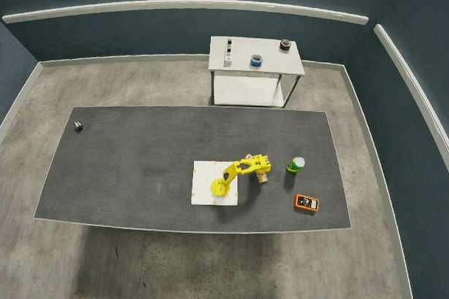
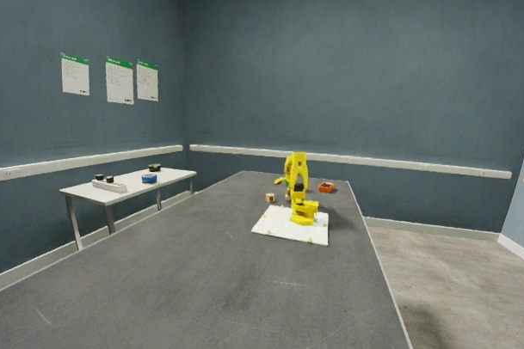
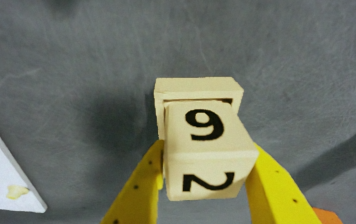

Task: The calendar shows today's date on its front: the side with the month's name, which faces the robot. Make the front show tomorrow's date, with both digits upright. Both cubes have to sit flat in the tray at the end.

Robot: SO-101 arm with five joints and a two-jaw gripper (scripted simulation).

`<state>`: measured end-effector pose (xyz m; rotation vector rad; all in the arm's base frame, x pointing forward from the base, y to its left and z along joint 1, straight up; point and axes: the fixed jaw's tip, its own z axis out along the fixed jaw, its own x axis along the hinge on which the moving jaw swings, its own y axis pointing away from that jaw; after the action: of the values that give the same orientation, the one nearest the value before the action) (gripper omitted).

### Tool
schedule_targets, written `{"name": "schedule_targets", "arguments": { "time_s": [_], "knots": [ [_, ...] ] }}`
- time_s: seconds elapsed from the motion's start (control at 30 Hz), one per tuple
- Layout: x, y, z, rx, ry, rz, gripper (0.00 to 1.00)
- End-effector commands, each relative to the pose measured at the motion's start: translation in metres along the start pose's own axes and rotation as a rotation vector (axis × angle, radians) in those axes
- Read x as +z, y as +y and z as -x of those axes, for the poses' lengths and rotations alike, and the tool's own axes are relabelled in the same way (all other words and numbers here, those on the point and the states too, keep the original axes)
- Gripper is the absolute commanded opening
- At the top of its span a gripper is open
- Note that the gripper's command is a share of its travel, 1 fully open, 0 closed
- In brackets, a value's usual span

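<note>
ok so nearest the wrist cam, the gripper (image 3: 209, 150) (image 1: 267, 163) (image 2: 287, 186) is clamped on a wooden number cube (image 3: 210, 152), a finger on either side. its top face shows what reads as a 9 from here, and the side below has a 2 lying sideways. right behind it in that view is the wooden calendar tray (image 3: 197, 86) (image 1: 262, 178) (image 2: 287, 196), sitting on the dark counter (image 3: 75, 50) (image 1: 133, 166) (image 2: 155, 279). the held cube overlaps the tray's opening, but i can't tell if they touch. the other cube (image 1: 248, 157) (image 2: 269, 198) is out on the counter, apart from the tray, so it's not in there. can't make out the month side.

the yellow arm (image 1: 229, 173) (image 2: 299, 172) stands on a white board (image 1: 203, 184) (image 2: 275, 228) (image 3: 20, 185). past the gripper there's a green can (image 1: 296, 166) and an orange-cased meter (image 1: 298, 206) (image 2: 326, 188) (image 3: 327, 216). way off by the wall is a white side table (image 1: 267, 44) (image 2: 133, 184).
</note>
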<state>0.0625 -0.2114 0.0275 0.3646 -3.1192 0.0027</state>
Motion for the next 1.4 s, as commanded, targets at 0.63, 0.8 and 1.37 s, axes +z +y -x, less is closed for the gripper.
{"name": "schedule_targets", "arguments": {
  "time_s": [0.63,0.8,1.37],
  "knots": [
    [0.011,0.0029,-0.0014,-0.004,-0.001,0.018,0.0],
    [0.011,0.0029,-0.0014,-0.004,-0.001,0.018,0.01],
    [0.011,0.0029,-0.0014,-0.004,-0.001,0.018,0.19]
  ]
}}
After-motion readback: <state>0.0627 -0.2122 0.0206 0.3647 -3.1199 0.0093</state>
